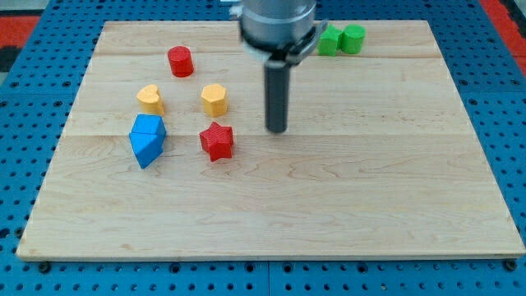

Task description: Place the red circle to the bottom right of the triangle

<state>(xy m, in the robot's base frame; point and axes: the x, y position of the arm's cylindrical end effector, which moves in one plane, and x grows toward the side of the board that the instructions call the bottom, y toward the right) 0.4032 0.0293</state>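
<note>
Pale wooden board [370, 189] over a blue pegboard [25, 99]: you have two red blocks, two yellow, two green, and blue ones. You'll find the red circle [180, 61] toward the view's top left, above the yellow heart [149, 98]. Beside it sits a yellow hexagon [214, 99]; below, the red star [217, 141]. Two blue blocks [147, 138] touch each other; which is the triangle you cannot tell. The green blocks [342, 39] sit at the top. No jaws exist; my tip [277, 130] stands right of the star.

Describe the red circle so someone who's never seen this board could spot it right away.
Start at the wooden board and go to its upper left part. Above the two yellow blocks stands the red circle, a short upright cylinder. The only other red piece, the red star, is spiky and lies lower.
</note>
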